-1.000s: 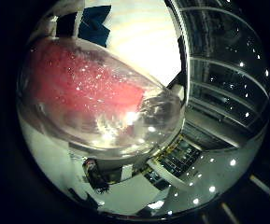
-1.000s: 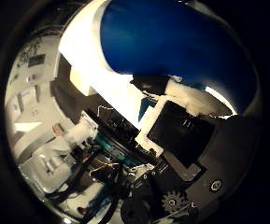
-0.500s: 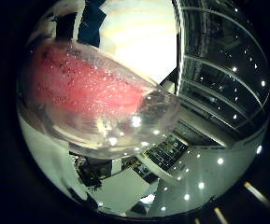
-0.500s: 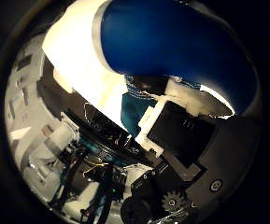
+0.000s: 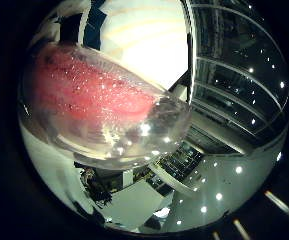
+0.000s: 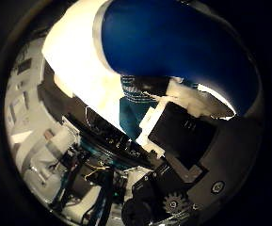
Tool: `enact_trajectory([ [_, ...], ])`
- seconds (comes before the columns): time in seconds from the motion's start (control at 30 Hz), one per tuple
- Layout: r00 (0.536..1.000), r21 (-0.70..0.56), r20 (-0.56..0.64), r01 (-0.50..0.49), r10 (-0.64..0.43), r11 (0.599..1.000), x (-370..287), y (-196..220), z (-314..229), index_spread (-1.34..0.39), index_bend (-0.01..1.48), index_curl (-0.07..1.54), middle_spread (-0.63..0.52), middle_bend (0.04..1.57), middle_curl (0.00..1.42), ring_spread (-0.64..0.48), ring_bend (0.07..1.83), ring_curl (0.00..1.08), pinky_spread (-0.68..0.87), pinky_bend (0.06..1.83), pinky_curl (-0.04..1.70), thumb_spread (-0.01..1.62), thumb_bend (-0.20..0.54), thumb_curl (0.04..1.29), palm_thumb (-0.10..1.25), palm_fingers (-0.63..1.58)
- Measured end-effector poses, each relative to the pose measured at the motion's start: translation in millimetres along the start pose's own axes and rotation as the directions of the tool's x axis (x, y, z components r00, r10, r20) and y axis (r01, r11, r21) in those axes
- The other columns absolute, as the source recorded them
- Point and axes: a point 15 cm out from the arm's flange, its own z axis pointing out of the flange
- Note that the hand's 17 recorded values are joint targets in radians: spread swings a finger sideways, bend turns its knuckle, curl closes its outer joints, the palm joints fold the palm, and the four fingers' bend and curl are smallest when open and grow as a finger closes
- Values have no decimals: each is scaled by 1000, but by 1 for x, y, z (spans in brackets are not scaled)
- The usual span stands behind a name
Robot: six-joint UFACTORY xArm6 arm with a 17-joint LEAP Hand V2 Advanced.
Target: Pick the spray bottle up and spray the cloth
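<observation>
The spray bottle's clear body [image 5: 99, 115], filled with pink liquid, lies right against my palm and fills much of the little finger side view. Its blue spray head [image 6: 173, 47] fills the thumb side view just as closely. My hand [image 6: 187, 155] shows as black and white parts beside the blue head, curled round the bottle. A teal cloth with a striped edge [image 6: 131, 106] shows in the gap between the blue head and the hand, lying on the white table [image 6: 84, 66].
Behind the bottle are a dark ceiling with rows of lights [image 5: 239, 75] and a bright white panel [image 5: 149, 45]. Desks and shelves [image 5: 179, 160] stand far off. The arm's body and geared parts [image 6: 173, 202] fill the edge of the thumb side view.
The whole picture has shifted only a little, so the hand has barely moved, with the bottle still held. The teal cloth has come into sight by the blue head and now shows larger.
</observation>
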Motion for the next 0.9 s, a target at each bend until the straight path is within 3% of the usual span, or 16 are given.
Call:
enact_trajectory([
  [0.3,996,141,85,-49,37,989,-6,0,-56,-187,1160,754,-59,1383,591,-156,1477,628,-140,984,1454,1013,-13,702,1060,1182],
  [0.6,971,338,239,-100,17,936,-39,-12,-128,-186,1159,755,-59,1382,590,-156,1475,629,-140,984,1454,1013,-13,702,1061,1185],
  [0.77,936,415,353,-156,0,896,-58,-28,-155,-186,1162,756,-59,1382,591,-156,1474,630,-141,983,1454,1013,-13,702,1061,1184],
  [0.9,865,441,501,-231,-24,867,-79,-39,-176,-186,1158,755,-59,1383,591,-157,1476,630,-141,981,1453,1013,-13,702,1061,1181],
])
